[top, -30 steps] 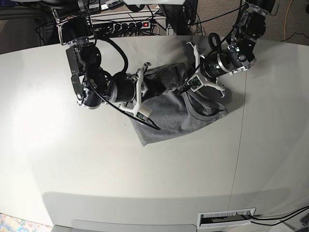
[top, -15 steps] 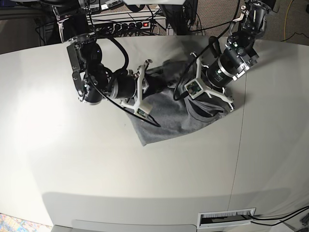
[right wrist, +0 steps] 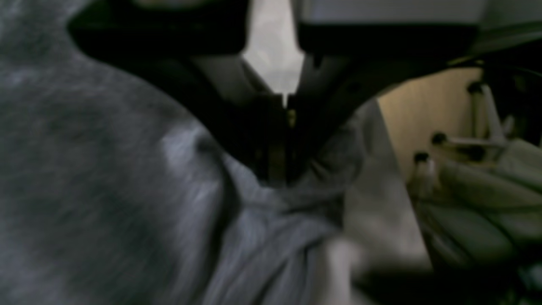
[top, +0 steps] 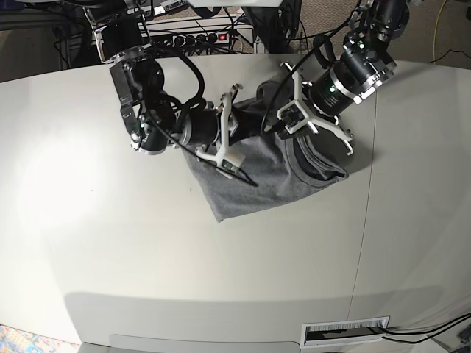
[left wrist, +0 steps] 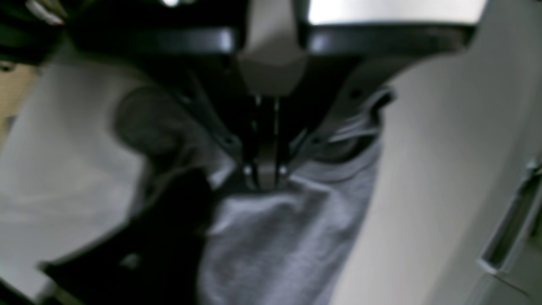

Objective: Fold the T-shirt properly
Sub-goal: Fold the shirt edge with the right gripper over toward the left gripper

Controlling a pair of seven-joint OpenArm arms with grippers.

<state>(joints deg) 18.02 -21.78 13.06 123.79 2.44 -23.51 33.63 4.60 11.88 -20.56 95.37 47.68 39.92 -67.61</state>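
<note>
Crumpled, the T-shirt (top: 254,180) stretches diagonally, collar toward the table's (top: 147,257) right.

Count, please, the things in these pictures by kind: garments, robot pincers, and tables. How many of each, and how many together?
Garments: 1, the grey T-shirt
Robot pincers: 2, the left pincer and the right pincer
Tables: 1, the white table
Total: 4

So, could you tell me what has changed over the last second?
The left arm rose and the right arm shifted level toward the table's far edge, the left gripper and right gripper drawing the T-shirt's pinched edge with them. Both grips stayed shut; the near corner still lies flat.
</note>
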